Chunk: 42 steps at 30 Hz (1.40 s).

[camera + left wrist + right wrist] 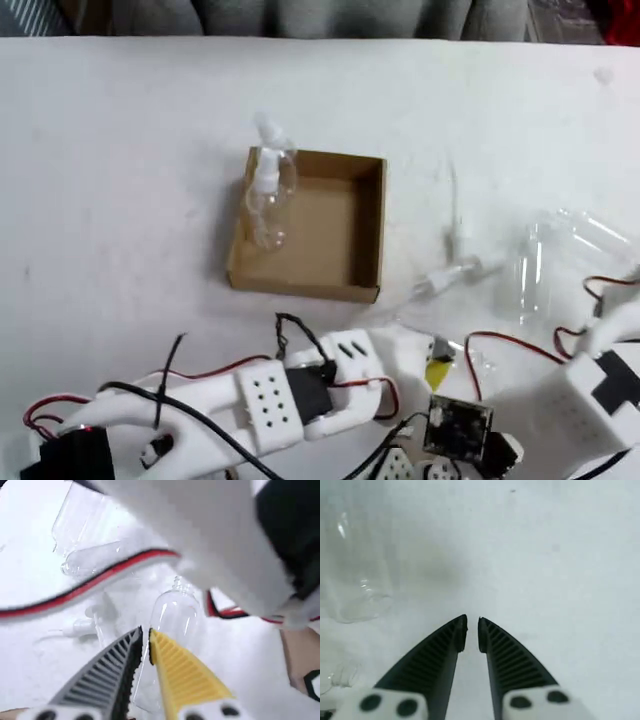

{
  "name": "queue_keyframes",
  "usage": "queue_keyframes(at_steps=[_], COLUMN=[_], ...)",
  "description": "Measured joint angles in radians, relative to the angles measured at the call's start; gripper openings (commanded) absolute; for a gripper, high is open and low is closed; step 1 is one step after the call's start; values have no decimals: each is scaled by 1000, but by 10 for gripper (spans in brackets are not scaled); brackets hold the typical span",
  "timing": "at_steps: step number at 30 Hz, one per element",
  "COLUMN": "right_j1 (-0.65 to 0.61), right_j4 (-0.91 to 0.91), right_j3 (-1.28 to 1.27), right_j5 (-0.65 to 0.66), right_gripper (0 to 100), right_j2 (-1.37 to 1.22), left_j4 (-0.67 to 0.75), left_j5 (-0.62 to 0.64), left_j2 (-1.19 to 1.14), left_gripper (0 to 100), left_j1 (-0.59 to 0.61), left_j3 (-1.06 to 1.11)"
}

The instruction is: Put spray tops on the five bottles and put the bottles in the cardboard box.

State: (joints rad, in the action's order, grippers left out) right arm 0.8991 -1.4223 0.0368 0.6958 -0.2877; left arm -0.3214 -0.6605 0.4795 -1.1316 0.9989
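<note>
White table (120,150) | cardboard box (300,283): two capped bottles (268,205) inside | left hand (145,637): pressed together | right hand (472,630): slightly open

bright diffuse light; white table (110,180) washed out (mild glare); faint soft shadows; glints on bottle (180,617)

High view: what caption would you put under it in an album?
Two spray-topped bottles lie in the cardboard box; other clear bottles wait on the white table.
</note>
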Motion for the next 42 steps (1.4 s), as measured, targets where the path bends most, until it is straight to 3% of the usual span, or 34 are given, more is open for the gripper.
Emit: queue_keyframes(at_steps=[10,15,18,23,34,40,42], right_j1=[166,242,281,302,302,302,302], right_j4=[-95,-213,-264,-272,-272,-272,-272], right_j3=[474,827,1030,1181,1201,1201,1201], right_j5=[14,14,14,18,109,124,124], right_gripper=[15,15,15,15,15,15,15], right_j2=[-311,-434,-486,-545,-612,-637,-637], left_j4=[68,64,6,-98,-235,-330,-361], left_j5=[23,187,256,262,-2,-32,-32], left_j2=[0,0,0,-49,-358,-358,-358], left_gripper=[21,21,24,24,37,265,294], left_j1=[43,109,132,137,106,77,75], left_j3=[28,-8,-58,-130,-313,-397,-411])
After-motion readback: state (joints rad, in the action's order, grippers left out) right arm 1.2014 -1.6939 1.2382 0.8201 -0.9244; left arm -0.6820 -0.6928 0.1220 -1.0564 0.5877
